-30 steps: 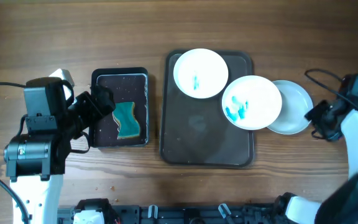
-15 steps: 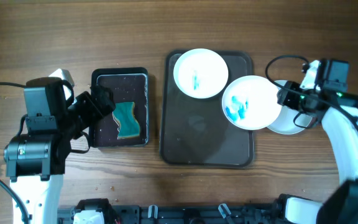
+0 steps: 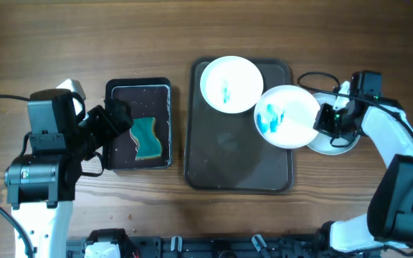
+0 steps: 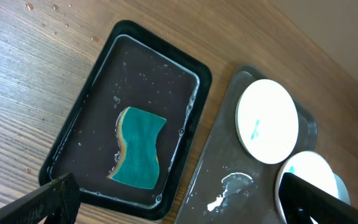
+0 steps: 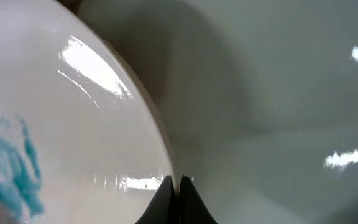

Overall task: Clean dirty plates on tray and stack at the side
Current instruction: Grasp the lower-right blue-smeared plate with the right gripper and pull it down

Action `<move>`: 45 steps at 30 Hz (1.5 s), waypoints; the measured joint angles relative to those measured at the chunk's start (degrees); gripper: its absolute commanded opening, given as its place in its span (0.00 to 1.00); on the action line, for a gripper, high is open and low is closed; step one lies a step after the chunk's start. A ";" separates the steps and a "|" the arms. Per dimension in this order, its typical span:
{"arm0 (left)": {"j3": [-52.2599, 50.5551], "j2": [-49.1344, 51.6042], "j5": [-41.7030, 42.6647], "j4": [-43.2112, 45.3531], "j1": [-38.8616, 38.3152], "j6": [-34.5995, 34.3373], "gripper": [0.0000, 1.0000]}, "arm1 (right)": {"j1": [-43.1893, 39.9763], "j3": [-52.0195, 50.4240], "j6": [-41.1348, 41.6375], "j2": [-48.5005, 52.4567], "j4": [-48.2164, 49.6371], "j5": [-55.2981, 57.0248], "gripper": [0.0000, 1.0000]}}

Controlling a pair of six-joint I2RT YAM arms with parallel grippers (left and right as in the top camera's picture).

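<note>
Now: three plates point(image 3: 233, 72), one brown tray point(image 3: 228, 159), one black tray point(image 3: 138, 83); right tool point(image 3: 324, 120) clamped on smeared plate point(image 3: 292, 127); left tool point(image 4: 176, 190) wide open.

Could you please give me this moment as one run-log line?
left gripper: open, over black tray | right gripper: shut at rim of right smeared plate, hold unclear

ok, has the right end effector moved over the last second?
Yes: right end effector went left toward the dark brown rectangular tray, now shut on the rim of the blue-smeared round white plate.

Glossy white plates point(image 3: 231, 84), matt dark tray point(image 3: 235, 154), grainy wooden table point(image 3: 120, 36).
</note>
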 measured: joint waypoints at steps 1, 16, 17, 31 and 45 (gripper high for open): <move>0.00 0.00 -0.02 0.02 0.00 0.00 1.00 | 0.00 -0.02 0.11 -0.76 -1.53 0.02 0.04; 0.00 0.00 0.00 0.02 0.00 0.00 1.00 | 9.97 -6.73 7.54 -23.04 -11.43 -4.07 0.04; 0.00 0.00 -0.02 0.04 0.00 0.00 1.00 | 11.67 -8.87 9.05 -23.02 -8.57 -4.13 0.04; 0.00 0.17 3.26 1.57 0.00 0.66 1.00 | 29.14 -15.30 13.92 -21.99 -0.48 2.64 0.35; -6.29 20.15 3.30 -1.53 -6.64 3.89 0.72 | 29.14 3.87 10.10 -21.99 -10.27 -2.32 0.27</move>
